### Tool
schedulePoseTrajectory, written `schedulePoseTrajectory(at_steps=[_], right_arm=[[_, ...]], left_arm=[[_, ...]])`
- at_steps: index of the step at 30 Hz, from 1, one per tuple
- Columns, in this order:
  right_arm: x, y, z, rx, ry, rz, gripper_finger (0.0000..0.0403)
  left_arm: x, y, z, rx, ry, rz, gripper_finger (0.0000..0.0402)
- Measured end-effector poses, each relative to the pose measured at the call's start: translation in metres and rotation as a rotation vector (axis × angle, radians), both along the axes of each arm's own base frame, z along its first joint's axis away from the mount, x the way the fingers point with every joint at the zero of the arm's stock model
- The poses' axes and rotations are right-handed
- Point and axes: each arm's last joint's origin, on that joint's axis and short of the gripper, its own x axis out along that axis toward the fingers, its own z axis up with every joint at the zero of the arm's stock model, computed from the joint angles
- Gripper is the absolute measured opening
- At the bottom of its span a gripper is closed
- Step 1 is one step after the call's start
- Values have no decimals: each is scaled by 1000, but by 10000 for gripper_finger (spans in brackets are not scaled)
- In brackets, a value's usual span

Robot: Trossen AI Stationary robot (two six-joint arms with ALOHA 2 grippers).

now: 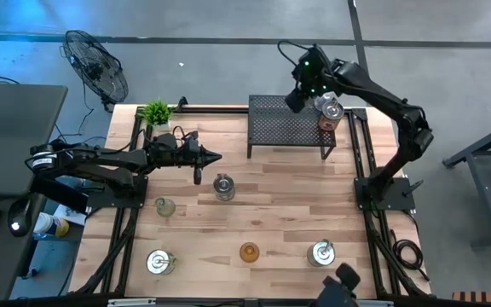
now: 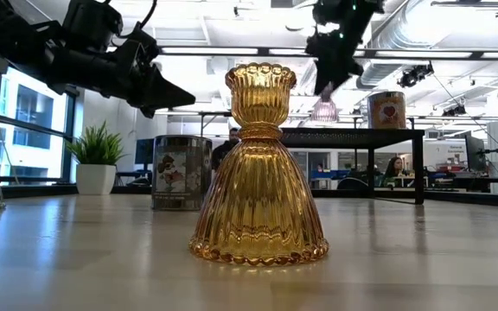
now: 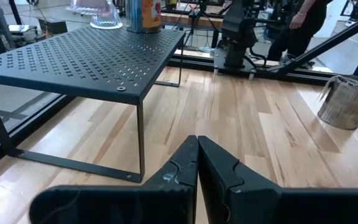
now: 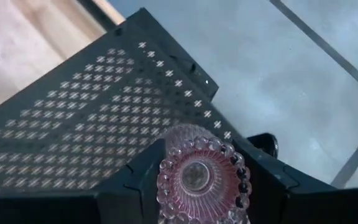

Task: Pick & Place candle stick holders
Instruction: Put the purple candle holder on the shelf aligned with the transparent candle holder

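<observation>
My right gripper (image 1: 301, 95) is over the far right part of the black mesh rack (image 1: 290, 126), shut on a pink glass holder (image 4: 199, 179), which also shows in the low view (image 2: 324, 110). A can (image 1: 329, 111) stands on the rack beside it. My left gripper (image 1: 213, 158) is shut and empty, above the table left of the rack. On the table stand an amber glass holder (image 2: 258, 173), a pale glass holder (image 1: 164, 206) and three silver cans: one mid-table (image 1: 222, 185), one near left (image 1: 158, 261), one near right (image 1: 322, 252). My right gripper pinches the pink glass holder's upper part (image 4: 166, 180) between its two fingers (image 4: 132, 183), one on each side. The fingers come from above, pointing down. The holder is upright below them, at the rack's top; whether its base rests on the mesh, I cannot tell.
A small green potted plant (image 1: 156, 111) stands at the table's far left corner. The rack's legs (image 3: 139, 140) reach down to the wood. Bare wood lies between the rack and the near cans. People show in the room beyond the table.
</observation>
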Motion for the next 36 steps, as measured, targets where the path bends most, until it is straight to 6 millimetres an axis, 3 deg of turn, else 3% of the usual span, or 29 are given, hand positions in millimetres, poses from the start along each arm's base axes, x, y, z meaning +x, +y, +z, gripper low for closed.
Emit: schedulePoseTrajectory(at_steps=[13,36], right_arm=[[-17,-23,-32,-2,51,13,162],[-18,-29,-32,-31,26,35,166]], left_arm=[[0,0,0,0,0,0,5],[0,0,0,-1,0,1,5]])
